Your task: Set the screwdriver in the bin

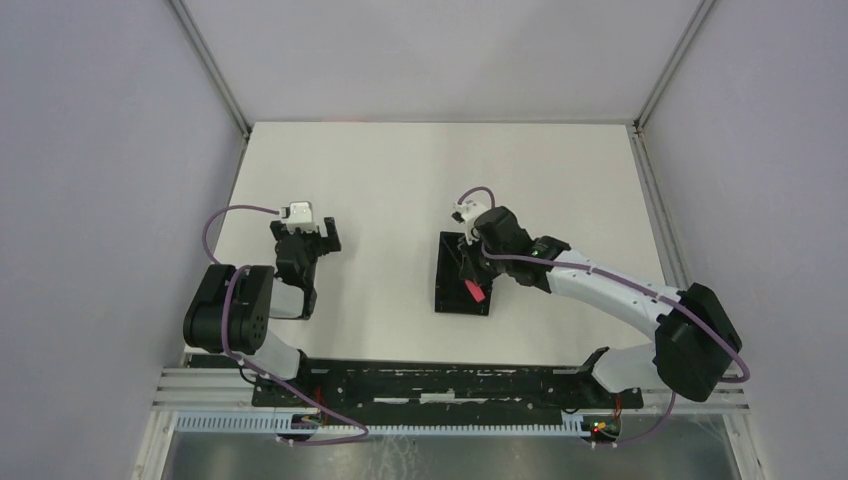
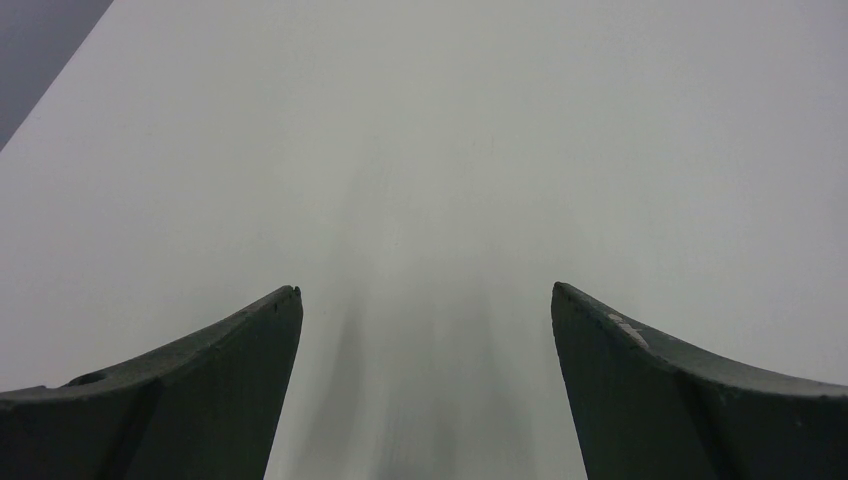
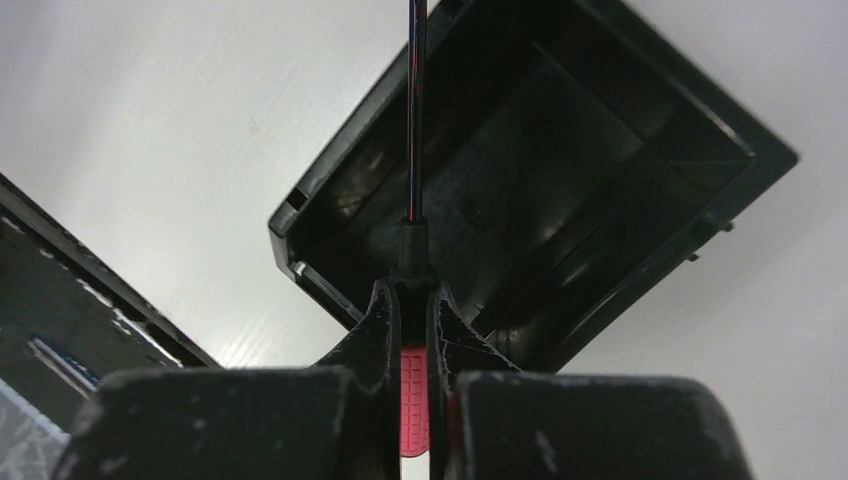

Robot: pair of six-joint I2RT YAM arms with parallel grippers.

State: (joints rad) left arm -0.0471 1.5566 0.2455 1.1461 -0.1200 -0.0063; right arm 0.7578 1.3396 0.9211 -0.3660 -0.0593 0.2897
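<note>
While poised over bin point(image 3: 600, 140), logged right pincer point(image 3: 412, 295) clenched on screwdriver point(image 3: 413, 385), shaft toward 12 o'clock; left pincer point(image 2: 425, 290) released.

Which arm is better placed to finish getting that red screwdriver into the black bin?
The right arm. The right fingers are shut on the screwdriver by its red handle, with the shaft over the bin. The left fingers stand open over the table, away from both.

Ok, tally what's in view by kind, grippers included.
Screwdriver: 1
Bin: 1
Grippers: 2 (left gripper, right gripper)
Total: 4
</note>
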